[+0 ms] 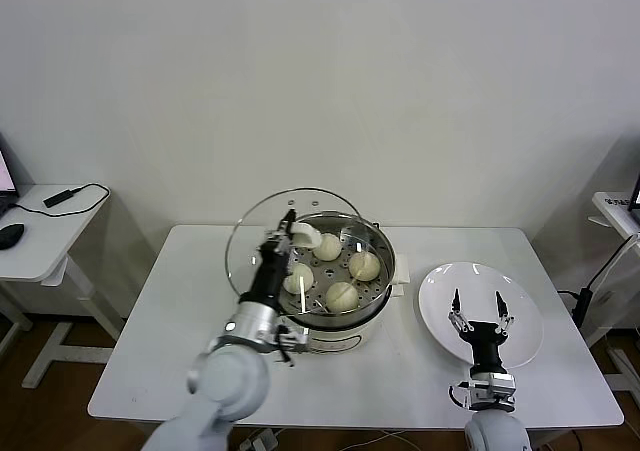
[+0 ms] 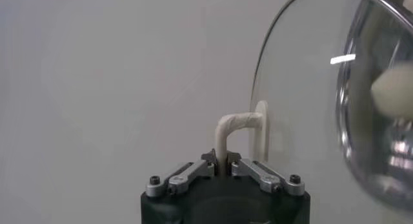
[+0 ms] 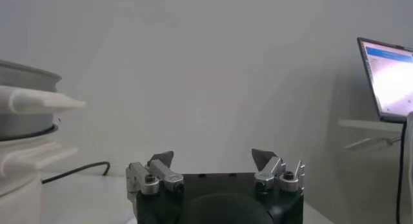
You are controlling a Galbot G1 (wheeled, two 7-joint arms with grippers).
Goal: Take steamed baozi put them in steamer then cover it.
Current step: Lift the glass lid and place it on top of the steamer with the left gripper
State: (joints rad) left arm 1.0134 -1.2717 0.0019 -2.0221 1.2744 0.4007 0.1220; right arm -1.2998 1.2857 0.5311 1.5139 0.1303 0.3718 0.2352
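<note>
The steamer (image 1: 385, 289) stands mid-table on its white base, with several off-white baozi inside, among them one (image 1: 364, 265) on the right and one (image 1: 342, 295) in front. My left gripper (image 1: 291, 227) is shut on the white handle (image 1: 306, 237) of the clear glass cover (image 1: 250, 241). It holds the cover roughly level over the steamer's left side. In the left wrist view the gripper (image 2: 221, 159) pinches the handle (image 2: 235, 125), and a baozi (image 2: 393, 90) shows through the glass (image 2: 303, 83). My right gripper (image 1: 478, 306) is open and empty above the white plate (image 1: 525, 341).
The right wrist view shows the open gripper (image 3: 213, 159), the steamer's side (image 3: 26, 99) and a laptop (image 3: 387, 77) off to the side. A small side table (image 1: 40, 241) with a cable stands at the far left.
</note>
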